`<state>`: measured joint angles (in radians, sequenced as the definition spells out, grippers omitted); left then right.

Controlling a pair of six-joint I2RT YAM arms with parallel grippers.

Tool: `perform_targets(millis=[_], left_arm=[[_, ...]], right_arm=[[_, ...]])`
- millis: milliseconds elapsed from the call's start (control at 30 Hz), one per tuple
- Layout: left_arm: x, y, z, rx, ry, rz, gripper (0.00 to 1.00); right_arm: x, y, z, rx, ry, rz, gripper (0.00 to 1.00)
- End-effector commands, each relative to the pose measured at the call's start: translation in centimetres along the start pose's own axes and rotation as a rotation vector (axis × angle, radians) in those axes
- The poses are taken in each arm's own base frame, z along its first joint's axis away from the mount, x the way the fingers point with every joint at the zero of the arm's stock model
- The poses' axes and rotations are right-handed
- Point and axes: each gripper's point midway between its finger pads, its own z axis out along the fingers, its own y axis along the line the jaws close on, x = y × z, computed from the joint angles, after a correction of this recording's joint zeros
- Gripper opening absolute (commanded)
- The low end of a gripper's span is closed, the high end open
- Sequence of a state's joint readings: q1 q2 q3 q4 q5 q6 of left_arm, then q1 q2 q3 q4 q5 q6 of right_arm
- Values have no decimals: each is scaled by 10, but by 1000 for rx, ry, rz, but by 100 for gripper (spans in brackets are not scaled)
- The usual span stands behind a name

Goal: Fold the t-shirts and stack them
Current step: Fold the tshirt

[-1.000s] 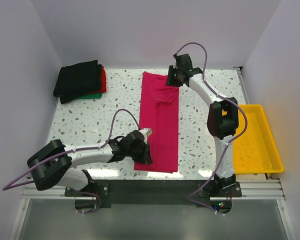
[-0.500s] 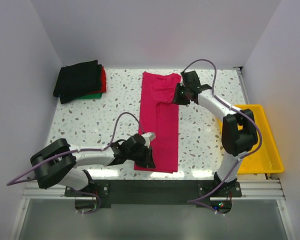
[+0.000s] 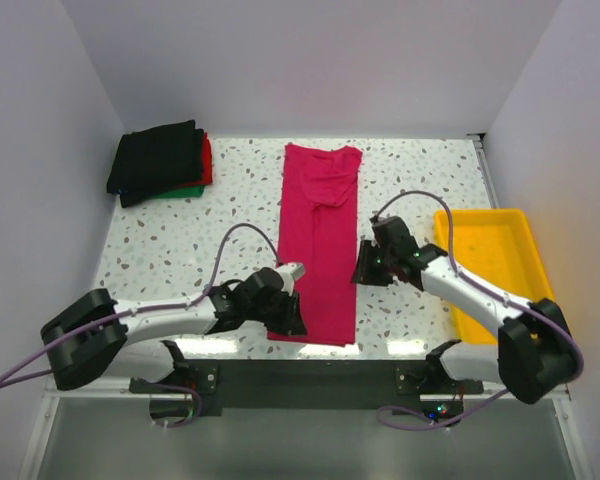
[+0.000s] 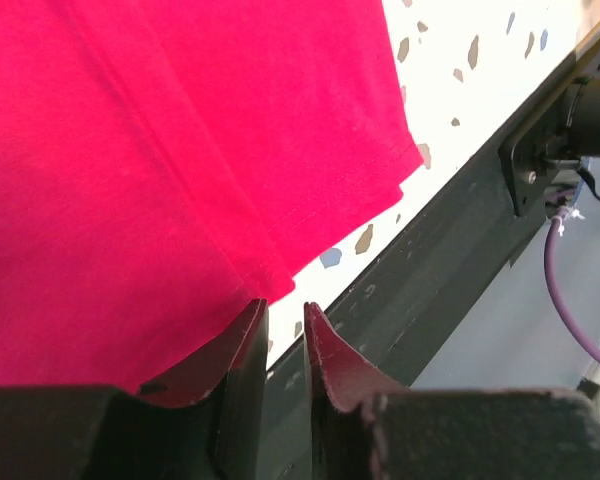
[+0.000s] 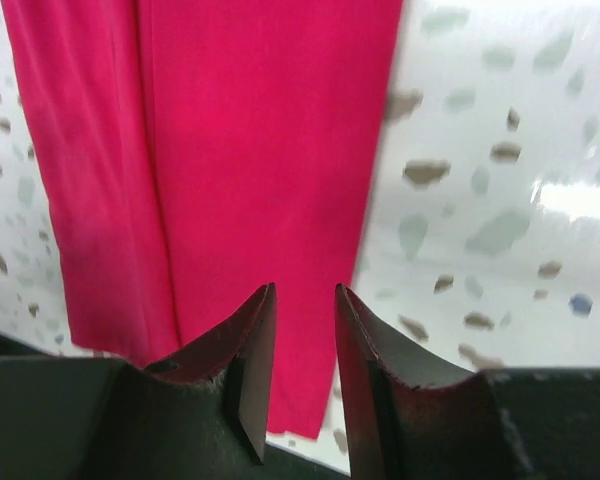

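I take the pink t-shirt [image 3: 318,245] as my reference. It lies flat on the speckled table [image 3: 180,250] as a long narrow strip, sides already folded in, collar end away from the arm bases and hem end towards them.

The left gripper [image 3: 292,322] sits low at the strip's near-left corner. In the left wrist view its fingers [image 4: 242,340] stand a narrow slit apart, and through the slit I see table and the dark rail, not cloth, so the jaws are released and empty (one finger just overlaps the hem edge).

The right gripper [image 3: 360,272] is at the strip's right edge, about halfway along. In the right wrist view its tips hang above the cloth with a clear gap, the shirt's edge showing between them. These jaws are released too and grasp nothing.

Well to the left of the strip's collar end is the stack of folded shirts: black [image 3: 158,160] on top, red [image 3: 207,160] and green [image 3: 185,191] peeking out beneath. The yellow tray [image 3: 500,240] sits to the strip's right, beyond the right arm.
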<state>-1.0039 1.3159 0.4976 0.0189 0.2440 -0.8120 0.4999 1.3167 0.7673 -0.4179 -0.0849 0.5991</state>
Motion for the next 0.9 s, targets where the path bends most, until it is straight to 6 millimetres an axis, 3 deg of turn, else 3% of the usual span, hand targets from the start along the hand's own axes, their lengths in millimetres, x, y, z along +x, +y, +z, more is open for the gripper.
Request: perform_targets(millis=[0, 133, 233, 667, 867], left_arm=[[-22, -2, -22, -57, -100, 11, 26], [-13, 35, -45, -185, -133, -109, 35], [-5, 65, -55, -224, -135, -200, 36], [21, 71, -46, -143, -76, -237, 42], [24, 73, -43, -130, -76, -243, 41]], right_arm=[[36, 3, -18, -47, 48, 45, 34], [71, 3, -38, -112, 107, 78, 41], [97, -3, -40, -120, 157, 116, 48], [145, 9, -27, -160, 264, 150, 49], [153, 12, -22, -165, 280, 161, 49]])
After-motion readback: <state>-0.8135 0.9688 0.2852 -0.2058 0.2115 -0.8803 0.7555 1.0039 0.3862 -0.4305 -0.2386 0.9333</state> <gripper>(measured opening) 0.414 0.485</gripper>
